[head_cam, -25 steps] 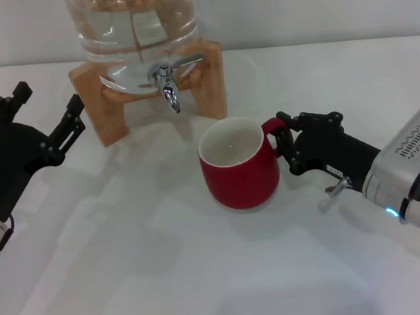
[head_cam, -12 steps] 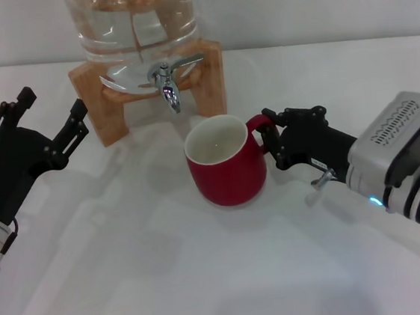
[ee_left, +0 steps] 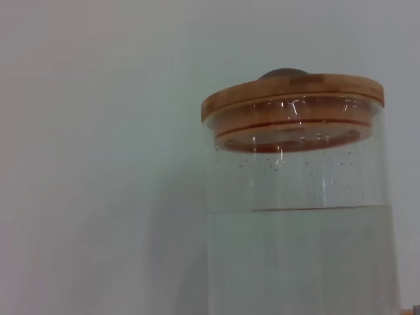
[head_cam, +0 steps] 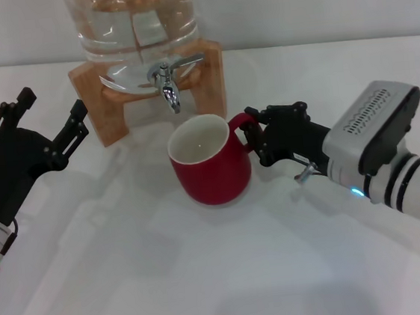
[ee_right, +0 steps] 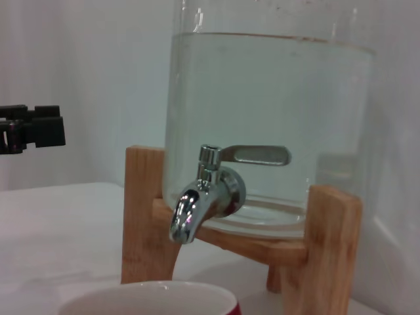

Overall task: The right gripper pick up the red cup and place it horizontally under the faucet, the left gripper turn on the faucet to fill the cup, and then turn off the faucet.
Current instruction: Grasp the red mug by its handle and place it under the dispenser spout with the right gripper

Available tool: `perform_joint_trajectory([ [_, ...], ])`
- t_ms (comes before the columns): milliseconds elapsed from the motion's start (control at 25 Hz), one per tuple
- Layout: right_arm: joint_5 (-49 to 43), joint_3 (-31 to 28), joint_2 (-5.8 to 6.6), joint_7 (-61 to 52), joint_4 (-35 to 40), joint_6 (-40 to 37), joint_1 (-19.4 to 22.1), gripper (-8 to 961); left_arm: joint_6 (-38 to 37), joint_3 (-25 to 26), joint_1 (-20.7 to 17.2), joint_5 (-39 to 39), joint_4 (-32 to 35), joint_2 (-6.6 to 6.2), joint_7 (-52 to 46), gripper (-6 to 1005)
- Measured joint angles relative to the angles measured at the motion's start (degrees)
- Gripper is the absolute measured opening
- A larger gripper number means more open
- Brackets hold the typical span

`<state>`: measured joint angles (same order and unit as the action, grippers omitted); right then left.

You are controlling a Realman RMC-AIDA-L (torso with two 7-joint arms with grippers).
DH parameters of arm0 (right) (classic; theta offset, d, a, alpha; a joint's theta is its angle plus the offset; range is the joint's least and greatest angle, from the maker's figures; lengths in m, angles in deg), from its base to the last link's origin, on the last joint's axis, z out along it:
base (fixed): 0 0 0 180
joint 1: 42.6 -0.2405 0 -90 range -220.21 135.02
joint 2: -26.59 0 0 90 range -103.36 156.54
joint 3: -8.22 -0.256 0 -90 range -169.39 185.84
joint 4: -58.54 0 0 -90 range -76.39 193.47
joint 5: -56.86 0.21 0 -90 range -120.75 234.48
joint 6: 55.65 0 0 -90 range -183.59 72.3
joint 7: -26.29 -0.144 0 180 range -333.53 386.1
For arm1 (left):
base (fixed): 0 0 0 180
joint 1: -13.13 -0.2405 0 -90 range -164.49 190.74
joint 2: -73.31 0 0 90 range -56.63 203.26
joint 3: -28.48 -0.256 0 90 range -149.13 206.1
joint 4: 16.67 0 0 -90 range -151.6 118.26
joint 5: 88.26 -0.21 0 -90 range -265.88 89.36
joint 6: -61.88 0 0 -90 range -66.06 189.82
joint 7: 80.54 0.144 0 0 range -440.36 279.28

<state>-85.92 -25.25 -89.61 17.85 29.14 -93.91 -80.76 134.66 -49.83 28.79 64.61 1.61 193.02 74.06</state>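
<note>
The red cup (head_cam: 209, 161) stands upright with its cream inside showing, a little in front of and below the chrome faucet (head_cam: 167, 81). My right gripper (head_cam: 254, 139) is shut on the cup's handle from the right. In the right wrist view the faucet (ee_right: 205, 195) hangs close above the cup's rim (ee_right: 149, 297), spout down, lever level. My left gripper (head_cam: 49, 118) is open at the left, beside the wooden stand (head_cam: 99, 101) and apart from the faucet.
The glass dispenser jar (head_cam: 132, 19) holds water and rests on the wooden stand at the back centre. Its wooden lid (ee_left: 293, 100) is at the upper right of the left wrist view. White tabletop (head_cam: 208, 278) stretches in front of the cup.
My right gripper has carried the red cup leftward and slightly back, toward the spot under the faucet. The left gripper has hardly moved.
</note>
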Motion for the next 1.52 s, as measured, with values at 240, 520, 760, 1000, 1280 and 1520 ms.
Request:
perform_joint_trajectory([
  [240,0.02,-0.01,0.01,0.00,-0.98,3.12,-1.92,133,0.08,0.00,0.13,0.01,0.00,0.00,0.00,847],
  [520,0.16,-0.06,0.01,0.00,-1.63,7.61,-5.04,133,0.08,0.06,0.16,0.08,0.00,0.00,0.00,847],
  [760,0.38,-0.22,0.00,0.00,-1.70,9.24,-6.38,133,0.09,0.24,0.16,0.13,0.00,0.00,-0.04,847],
  [1000,0.52,-1.05,0.00,-0.01,-1.72,10.14,-6.62,133,0.12,0.27,0.16,0.28,0.00,0.00,-0.11,847],
  [1280,0.83,-2.03,0.01,-0.04,-1.71,11.88,-6.93,133,0.17,0.27,0.21,0.34,0.04,0.00,-0.14,847],
  [1520,2.60,-2.09,0.00,-0.07,-1.63,13.12,-7.59,133,0.17,0.27,0.25,0.41,0.02,0.00,-0.24,847],
])
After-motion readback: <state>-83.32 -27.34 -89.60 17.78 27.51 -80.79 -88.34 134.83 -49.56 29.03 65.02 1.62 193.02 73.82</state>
